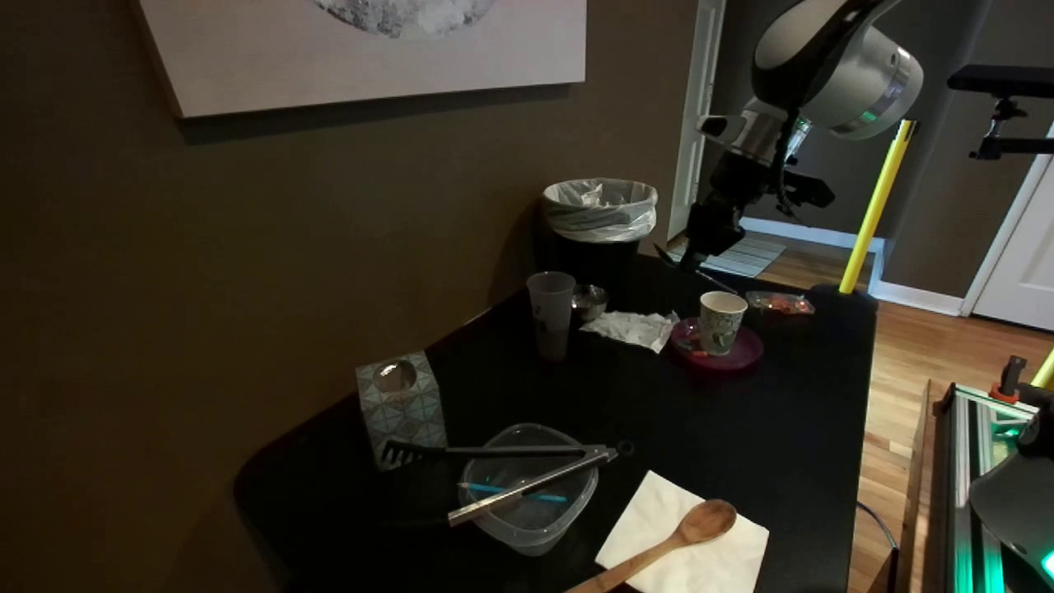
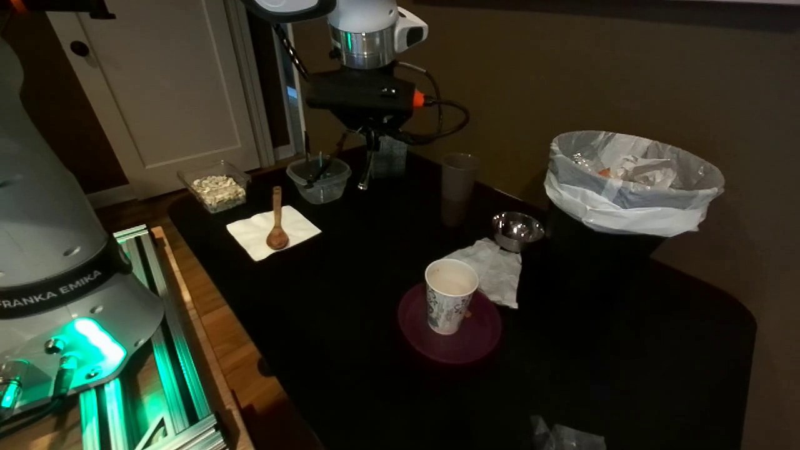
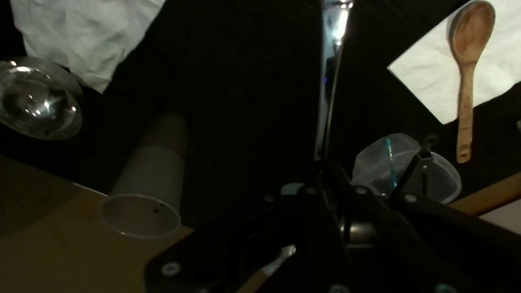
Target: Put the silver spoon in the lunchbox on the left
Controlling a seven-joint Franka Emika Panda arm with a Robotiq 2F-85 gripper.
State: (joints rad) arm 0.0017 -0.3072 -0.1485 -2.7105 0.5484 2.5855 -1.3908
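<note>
The black fingers are clamped on the long, thin, silver metal spoon, which hangs in the air above the black bench. The move turns on the spoon's long axis: it runs across the bench, tilted, one end dipping toward the robot-side edge, the other poking out toward the wall-side edge; which end is the bowl cannot be told. The clear plastic tub stands well apart, toward the end of the bench farther from the white-bagged black bin, so the carry likely goes sideways to the spoon's axis. Long metal tongs with black heads lie across the tub's rim, and a light-blue stick lies inside, so the opening is partly barred; a slot beside the tongs, perhaps with the spoon turned, seems called for. A clear box of pale flakes sits near the robot-side corner of that same end; which of the two is the lunchbox meant cannot be settled. A tall frosted plastic cup stands by the wall-side edge, where a low pass might knock it, while a brown wooden spoon rests on a white paper napkin nearer the robot-side edge.
</note>
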